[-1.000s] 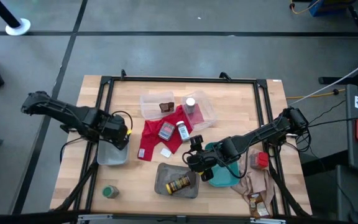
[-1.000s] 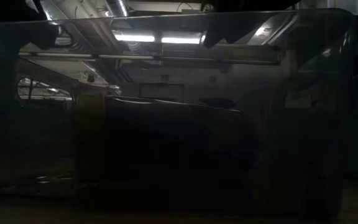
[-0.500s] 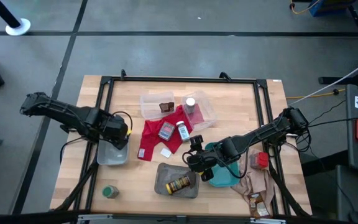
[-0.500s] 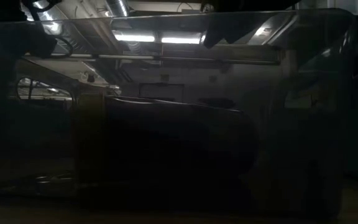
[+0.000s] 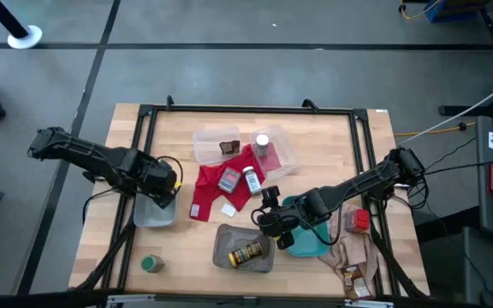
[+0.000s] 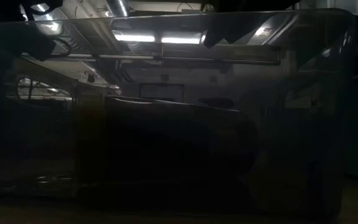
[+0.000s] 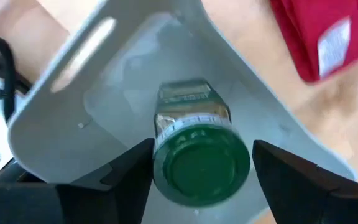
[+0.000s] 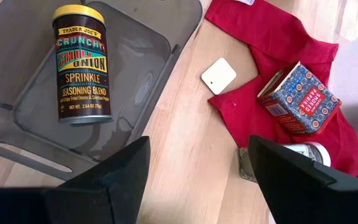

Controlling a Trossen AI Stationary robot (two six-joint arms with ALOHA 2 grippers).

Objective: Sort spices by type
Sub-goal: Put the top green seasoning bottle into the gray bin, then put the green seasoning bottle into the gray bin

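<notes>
A green-lidded jar [image 7: 199, 163] stands on its base in the grey tray [image 7: 73, 106] at the table's left. My left gripper [image 7: 204, 148] points down over it, open, one finger on each side of the lid with a narrow gap. Another green-lidded jar [image 5: 151, 263] stands on the table near the front left. My right gripper [image 8: 197, 180] hangs open and empty above bare table. It is between a second grey tray [image 8: 160, 37], where a yellow-capped dark jar [image 8: 79, 62] lies on its side, and the red cloth [image 8: 260, 37].
A red tin [image 8: 298, 98] and a white-capped bottle [image 5: 252, 180] lie on the red cloth. Two clear trays [image 5: 215, 144] stand at the back. A teal tray [image 5: 308, 239], a red tin [image 5: 359, 221] and a beige cloth [image 5: 353, 252] are at the right.
</notes>
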